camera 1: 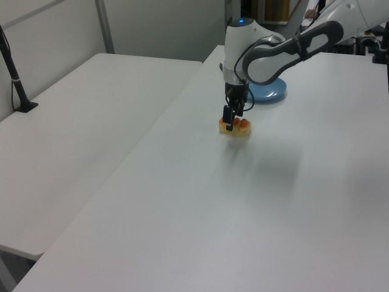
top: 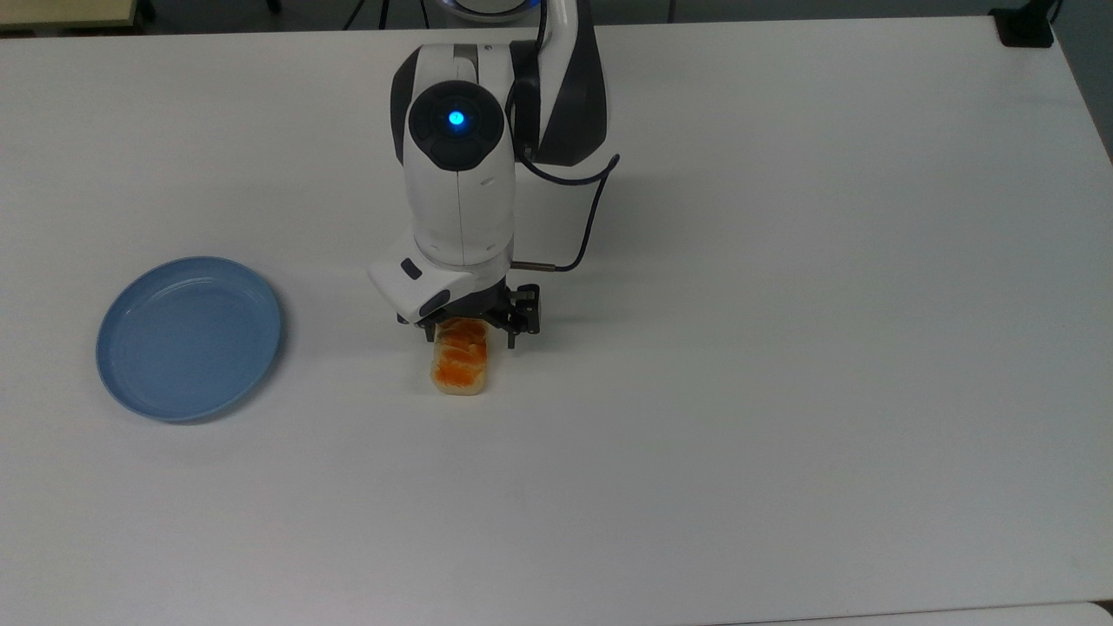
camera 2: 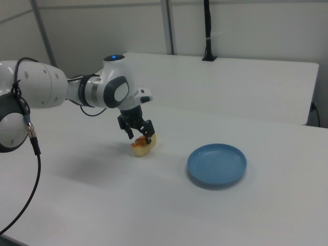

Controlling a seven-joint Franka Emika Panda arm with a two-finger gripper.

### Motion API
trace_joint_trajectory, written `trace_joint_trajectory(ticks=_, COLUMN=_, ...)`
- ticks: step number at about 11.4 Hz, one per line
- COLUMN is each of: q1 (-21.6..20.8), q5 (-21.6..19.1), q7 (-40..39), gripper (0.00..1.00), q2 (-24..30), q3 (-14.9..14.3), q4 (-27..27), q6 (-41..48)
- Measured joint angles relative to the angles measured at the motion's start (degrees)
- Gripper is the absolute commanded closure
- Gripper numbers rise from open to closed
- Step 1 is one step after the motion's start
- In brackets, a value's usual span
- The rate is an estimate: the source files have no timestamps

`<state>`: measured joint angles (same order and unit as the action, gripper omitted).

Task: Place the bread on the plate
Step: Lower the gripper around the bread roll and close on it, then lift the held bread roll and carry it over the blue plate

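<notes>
The bread (top: 461, 365), a small loaf with a glossy orange top, lies on the white table (top: 739, 391) near its middle. My gripper (top: 469, 337) is low over the bread's far end, open, with one finger on each side of it. In the left view the gripper (camera 1: 230, 120) stands at the bread (camera 1: 240, 127), and in the right view the gripper (camera 2: 139, 134) sits just above the bread (camera 2: 142, 147). The light-blue plate (top: 189, 337) lies bare at the top view's left, well apart from the bread; the plate (camera 1: 270, 91) (camera 2: 217, 165) also shows in both side views.
A second white table (camera 1: 91, 115) adjoins at the left view's left, with a black clamped post (camera 1: 15, 79) on it. A black block (top: 1026, 26) sits at the top view's far right corner. The arm's black cable (top: 591, 217) hangs beside the wrist.
</notes>
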<state>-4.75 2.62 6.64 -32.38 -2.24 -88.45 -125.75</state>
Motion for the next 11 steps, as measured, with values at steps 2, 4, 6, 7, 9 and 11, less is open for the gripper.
trace_joint_trajectory(ticks=2, q1=0.0, q5=0.1, q7=0.3, gripper=0.6, q2=-1.5, q3=0.0, q4=0.0, q6=-1.1)
trace_joint_trajectory(ticks=4, q1=0.0, q5=0.1, q7=0.3, gripper=0.76, q2=-1.9, q3=0.0, q4=0.1, q6=-1.2)
trace_joint_trajectory(ticks=6, q1=0.0, q5=0.3, q7=0.3, gripper=0.76, q2=-1.8, q3=0.0, q4=0.9, q6=-1.2)
trace_joint_trajectory(ticks=7, q1=0.1, q5=0.7, q7=0.3, gripper=0.76, q2=-1.5, q3=-0.2, q4=1.4, q6=-1.2)
trace_joint_trajectory(ticks=9, q1=1.0, q5=1.2, q7=-0.4, gripper=0.76, q2=-0.1, q3=-0.9, q4=1.9, q6=-1.2)
trace_joint_trajectory(ticks=11, q1=4.7, q5=1.9, q7=-4.5, gripper=0.76, q2=1.2, q3=-1.3, q4=2.3, q6=-1.2)
